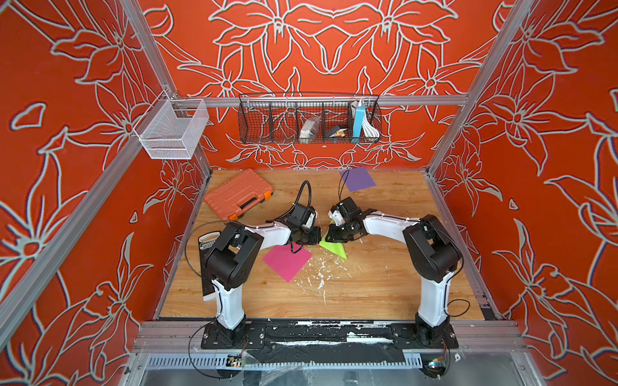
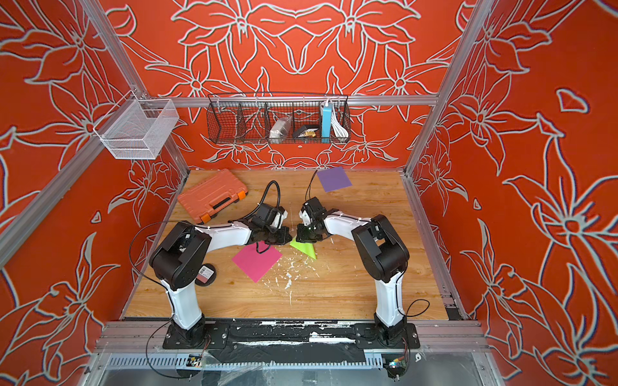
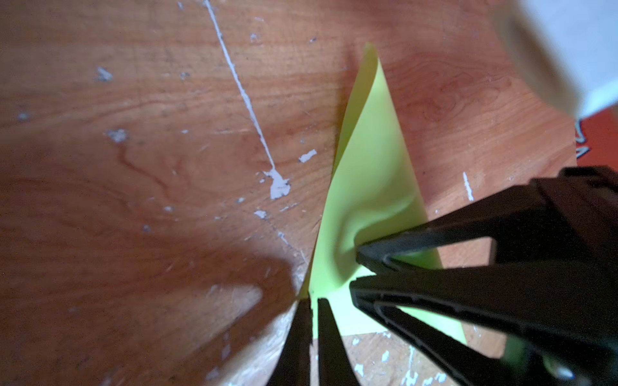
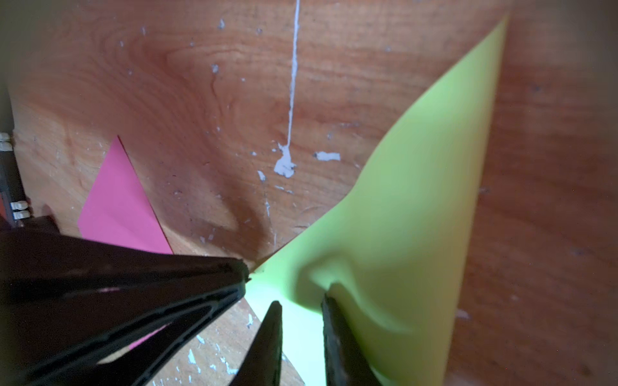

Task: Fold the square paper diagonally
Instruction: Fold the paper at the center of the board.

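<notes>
The green paper [image 1: 334, 249] lay near the middle of the table [image 1: 384, 287], right under my two grippers. In both top views the grippers hid its far part, so I saw only a thin triangle. Its long side ran from the grippers toward the front edge of the table, leaning a bit to the right arm's side. Its sharp tip pointed that way too.

In the wrist views the paper was half folded. One half lay on the wood and the other half stood up and bent over it. Its near end was cut off by the picture edge only in the right one.

The left gripper [image 3: 312, 300] was clenched on one corner of the paper. The right gripper [image 4: 301, 300] had its jaws a little apart with paper between them. One of its fingers [image 4: 334, 334] poked a dent into the raised half.

A dark thing [image 2: 205, 274] with a label sat half behind the left arm, and I could not tell what it was.

The pink paper [image 1: 287, 262] lay flat near the green one, on the left arm's side, but the two were apart. The purple paper [image 1: 357, 178] and the orange case [image 1: 239, 195] were well away at the back. White marks [image 1: 321, 275] dotted the wood in front. Bare wood lay on the right and in front of the tip.
</notes>
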{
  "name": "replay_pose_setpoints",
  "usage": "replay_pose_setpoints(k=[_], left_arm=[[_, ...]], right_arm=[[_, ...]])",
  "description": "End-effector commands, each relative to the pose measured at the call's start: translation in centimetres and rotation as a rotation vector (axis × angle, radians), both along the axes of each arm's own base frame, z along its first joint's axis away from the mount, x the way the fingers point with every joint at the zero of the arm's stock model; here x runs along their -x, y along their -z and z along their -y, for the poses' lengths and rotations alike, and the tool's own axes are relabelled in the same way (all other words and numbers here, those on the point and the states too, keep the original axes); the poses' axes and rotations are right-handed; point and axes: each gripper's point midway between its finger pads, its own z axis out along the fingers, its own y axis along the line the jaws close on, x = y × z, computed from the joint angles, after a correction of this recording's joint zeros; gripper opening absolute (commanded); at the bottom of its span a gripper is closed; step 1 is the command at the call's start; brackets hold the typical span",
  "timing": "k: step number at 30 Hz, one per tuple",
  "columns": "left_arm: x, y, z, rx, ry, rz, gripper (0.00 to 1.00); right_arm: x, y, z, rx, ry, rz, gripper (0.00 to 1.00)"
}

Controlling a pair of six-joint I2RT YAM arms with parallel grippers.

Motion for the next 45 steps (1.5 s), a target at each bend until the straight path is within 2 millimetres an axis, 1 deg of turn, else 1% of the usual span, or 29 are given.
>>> replay_pose_setpoints(k=[1,5,9,15,30,36,41,45], left_arm=[[0.3,-1.0,0.8,0.034,0.029,0.021,0.09],[0.4,-1.2,1.1,0.043,0.036,0.026,0.08],[0.5,-0.9,1.3,0.047,0.042,0.010,0.05],[0.7,-0.3,1.7,0.055,0.051,-0.016,0.01],[0.7,1.7,2.0,0.024,0.060,-0.072,0.00],[0.7,2.4,1.7,0.003,0.050,-0.092,0.00],[0.7,2.5,1.6,-0.004,0.045,-0.092,0.00],[0.7,2.5,1.6,-0.004,0.046,-0.092,0.00]], right_arm=[[0.9,1.8,0.9,0.056,0.008,-0.040,0.21],[0.8,1.8,0.9,0.061,0.012,-0.040,0.17],[0.9,1.9,1.0,0.065,0.014,-0.041,0.10],[0.9,1.8,1.1,0.067,0.015,-0.039,0.07],[0.9,1.2,0.8,0.048,0.013,-0.036,0.08],[0.7,0.0,0.5,0.028,0.008,-0.020,0.10],[0.4,-1.9,0.8,0.040,-0.002,0.019,0.12],[0.2,-2.3,1.3,0.061,-0.008,0.029,0.11]])
